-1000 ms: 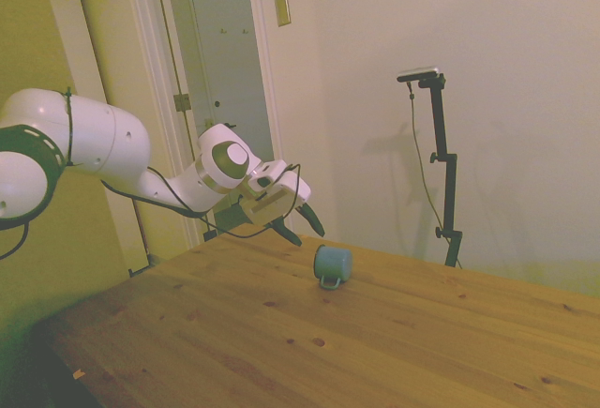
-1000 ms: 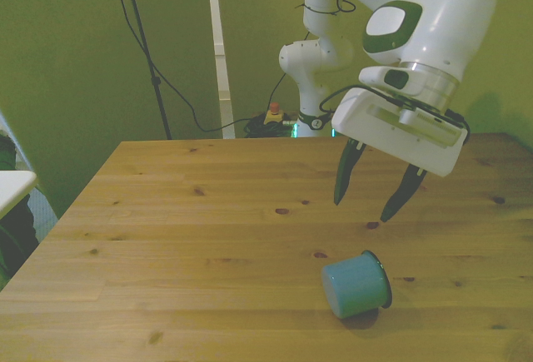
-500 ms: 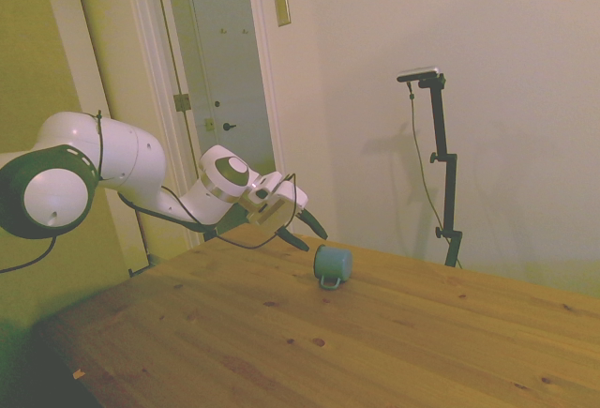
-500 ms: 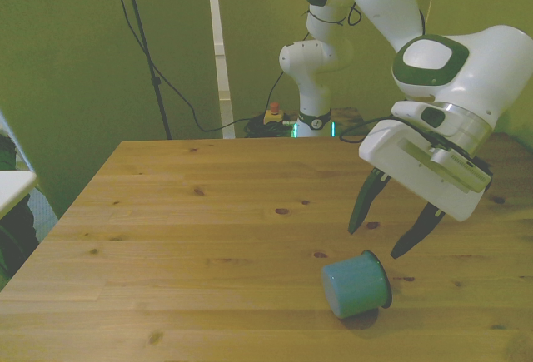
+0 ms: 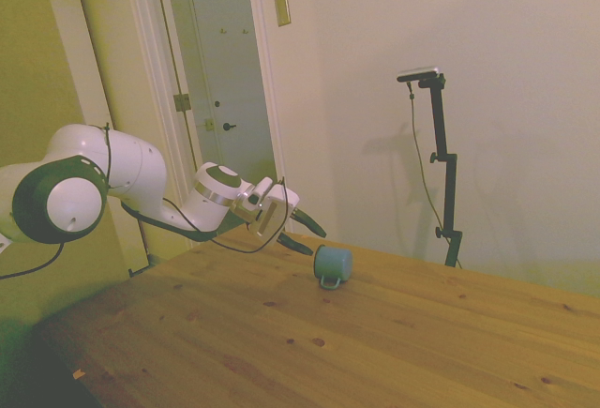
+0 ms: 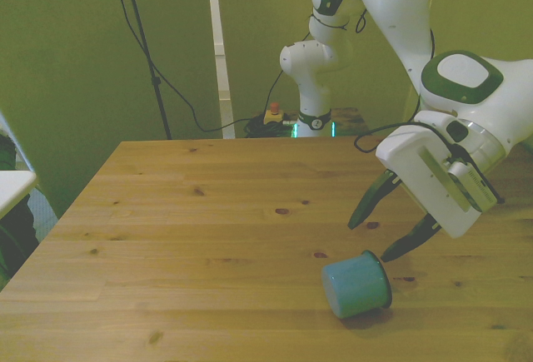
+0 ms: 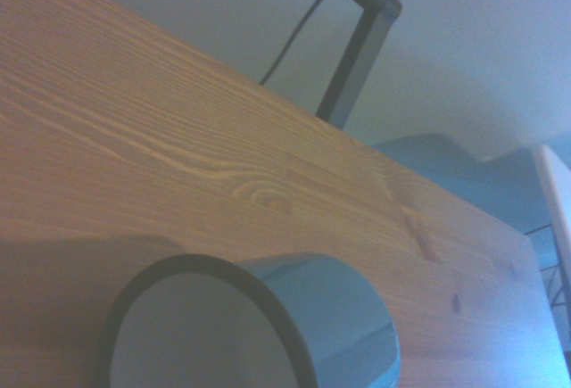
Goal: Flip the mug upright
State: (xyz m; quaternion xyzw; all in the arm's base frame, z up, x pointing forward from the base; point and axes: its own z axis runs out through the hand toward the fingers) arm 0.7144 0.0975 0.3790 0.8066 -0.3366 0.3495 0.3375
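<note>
The wooden desk [image 6: 200, 237] shows knots and long grain lines. A white door [image 5: 225, 70] stands beyond it in the side view. A brass switch plate [image 5: 282, 9] sits on the wall.

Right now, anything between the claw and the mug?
Nothing visible. The claw hangs open just behind the mug, which lies on its side on the table, open mouth facing the claw. Only bare wood lies around the mug.

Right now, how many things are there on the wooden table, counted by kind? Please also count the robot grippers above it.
Teal mug, lying on its side on the table: 1
Gripper, open, close to the mug: 1
Total: 2
</note>
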